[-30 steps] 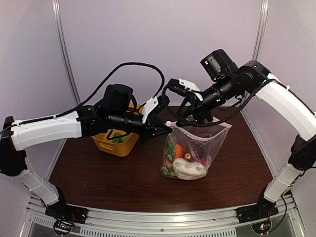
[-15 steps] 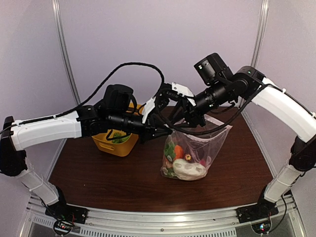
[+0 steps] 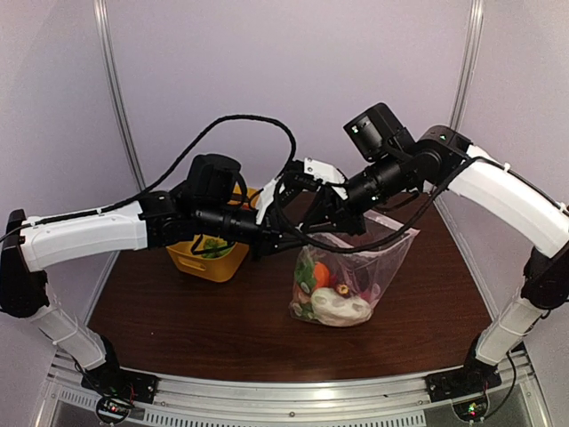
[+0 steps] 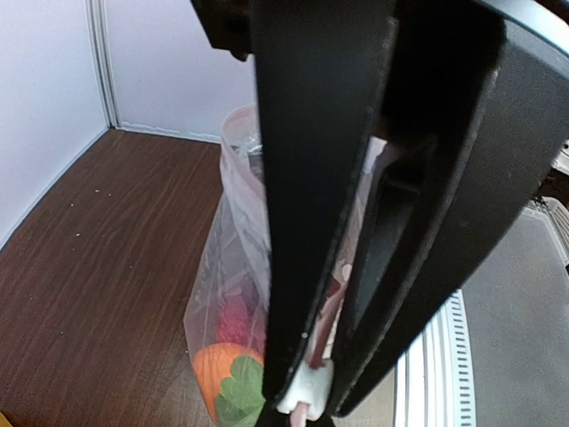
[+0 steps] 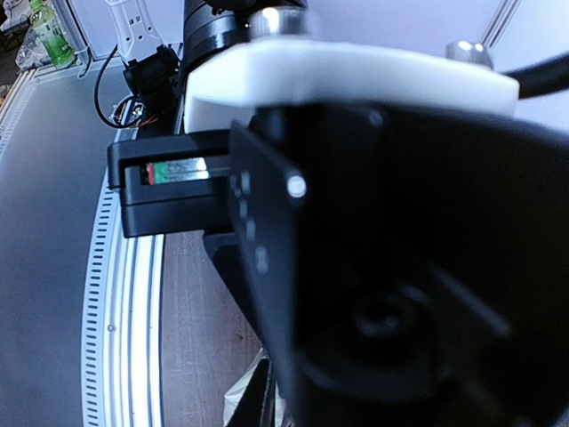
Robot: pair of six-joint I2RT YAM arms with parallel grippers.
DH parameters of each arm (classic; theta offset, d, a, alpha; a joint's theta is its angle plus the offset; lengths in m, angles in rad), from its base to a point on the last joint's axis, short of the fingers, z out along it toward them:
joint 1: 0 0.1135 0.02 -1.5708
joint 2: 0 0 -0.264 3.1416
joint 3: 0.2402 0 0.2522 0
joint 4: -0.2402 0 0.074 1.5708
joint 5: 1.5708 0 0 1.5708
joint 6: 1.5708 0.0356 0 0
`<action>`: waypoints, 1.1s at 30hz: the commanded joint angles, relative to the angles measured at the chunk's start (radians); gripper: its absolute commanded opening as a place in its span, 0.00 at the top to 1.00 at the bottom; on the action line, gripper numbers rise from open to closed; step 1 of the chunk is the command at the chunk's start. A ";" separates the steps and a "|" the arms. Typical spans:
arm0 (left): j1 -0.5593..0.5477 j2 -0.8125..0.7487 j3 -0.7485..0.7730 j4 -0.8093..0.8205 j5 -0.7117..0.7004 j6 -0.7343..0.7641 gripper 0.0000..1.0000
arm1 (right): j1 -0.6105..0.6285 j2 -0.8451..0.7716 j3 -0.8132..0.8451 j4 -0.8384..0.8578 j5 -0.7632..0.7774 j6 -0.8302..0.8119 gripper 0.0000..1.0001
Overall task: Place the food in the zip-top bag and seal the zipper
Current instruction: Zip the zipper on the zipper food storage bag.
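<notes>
The zip-top bag (image 3: 356, 271) stands on the table with the food in it: an orange piece (image 3: 321, 271), a green one (image 3: 305, 269) and a white one (image 3: 336, 307). My left gripper (image 3: 292, 240) is shut on the bag's upper left corner. In the left wrist view its fingers (image 4: 302, 267) pinch the pinkish zipper strip (image 4: 332, 310), and the bag (image 4: 222, 267) hangs below with orange and green food (image 4: 227, 378). My right gripper (image 3: 311, 233) sits at the mouth right beside the left one. Its jaws are hidden in both views.
A yellow tub (image 3: 209, 260) with something green inside stands behind my left forearm, at the table's left. A black cable (image 3: 240, 117) loops above the left arm. The left gripper's dark body fills most of the right wrist view.
My right arm has swung left and down along the bag's mouth until it is next to the left gripper. The bag's top edge has drawn flatter. The left gripper has stayed in place.
</notes>
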 commanded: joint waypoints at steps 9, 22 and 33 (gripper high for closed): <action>0.005 -0.031 -0.025 0.069 -0.051 -0.010 1.00 | 0.008 -0.046 -0.024 -0.022 0.169 0.000 1.00; 0.013 -0.063 -0.077 0.042 -0.157 0.021 1.00 | -0.056 -0.149 -0.122 -0.090 0.315 -0.056 1.00; 0.071 -0.086 -0.107 0.042 -0.159 0.020 1.00 | -0.181 -0.263 -0.187 -0.126 0.343 -0.092 1.00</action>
